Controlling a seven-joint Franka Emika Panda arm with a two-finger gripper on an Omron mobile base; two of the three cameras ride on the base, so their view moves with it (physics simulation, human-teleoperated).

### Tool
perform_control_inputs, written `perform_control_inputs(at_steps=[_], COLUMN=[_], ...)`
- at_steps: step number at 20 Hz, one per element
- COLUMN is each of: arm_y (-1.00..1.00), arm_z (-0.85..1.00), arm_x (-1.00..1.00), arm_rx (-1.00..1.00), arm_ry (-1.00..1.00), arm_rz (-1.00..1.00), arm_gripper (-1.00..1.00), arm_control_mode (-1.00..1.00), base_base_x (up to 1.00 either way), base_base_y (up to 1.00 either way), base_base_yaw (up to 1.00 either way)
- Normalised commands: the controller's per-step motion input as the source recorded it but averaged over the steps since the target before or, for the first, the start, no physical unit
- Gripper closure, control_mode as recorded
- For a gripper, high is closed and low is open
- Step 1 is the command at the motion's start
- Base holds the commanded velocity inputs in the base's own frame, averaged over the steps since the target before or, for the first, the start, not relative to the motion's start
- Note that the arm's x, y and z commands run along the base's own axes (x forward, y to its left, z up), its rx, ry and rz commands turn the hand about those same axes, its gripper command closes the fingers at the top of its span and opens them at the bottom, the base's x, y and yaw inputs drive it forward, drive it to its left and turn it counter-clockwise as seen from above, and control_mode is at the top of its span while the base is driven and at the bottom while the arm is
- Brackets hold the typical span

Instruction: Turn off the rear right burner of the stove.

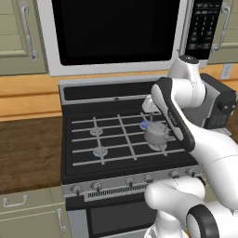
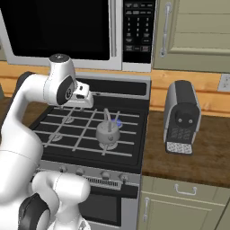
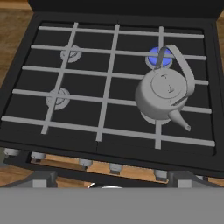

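Claw (image 1: 149, 105) is up over the far right part of the stove (image 1: 83, 153) in the left base view, half hidden by the arm, so I can't tell if it's open or closed. It's holding nothing that I can see. The knobs (image 1: 148, 178) sit along the near front strip, well apart from it.

Right base view: the claw (image 2: 85, 102) hangs above the grates, and the rear right burner (image 2: 117, 122) glows blue just behind the kettle (image 2: 108, 132). Coffee machine (image 2: 181, 117) stands on the surface to the right.

Hand view: the lit burner (image 3: 157, 57) is far right, with the kettle (image 3: 164, 94) nearly touching it. Several knobs (image 3: 114, 166) look alike, so my worry is turning the wrong one. Dropping low could also clip the kettle handle.
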Motion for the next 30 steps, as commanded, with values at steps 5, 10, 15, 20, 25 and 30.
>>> perform_control_inputs(at_steps=[5, 10, 15, 20, 25, 30], arm_y=[0.00, 0.00, 0.00, 0.00, 0.00, 0.00], arm_z=[0.00, 0.00, 0.00, 0.00, 0.00, 0.00], arm_x=[0.00, 0.00, 0.00, 0.00, 0.00, 0.00], arm_rx=[0.00, 0.00, 0.00, 0.00, 0.00, 0.00], arm_ry=[0.00, 0.00, 0.00, 0.00, 0.00, 0.00], arm_rz=[0.00, 0.00, 0.00, 0.00, 0.00, 0.00], arm_gripper=[-1.00, -1.00, -1.00, -1.00, -1.00, -1.00], arm_control_mode=[1.00, 1.00, 1.00, 1.00, 1.00, -1.00], base_base_x=[0.00, 0.02, 0.01, 0.01, 0.00, 0.01], base_base_y=[0.20, 0.42, 0.43, 0.39, 0.37, 0.05], base_base_yaw=[0.00, 0.00, 0.00, 0.00, -0.01, -0.01])
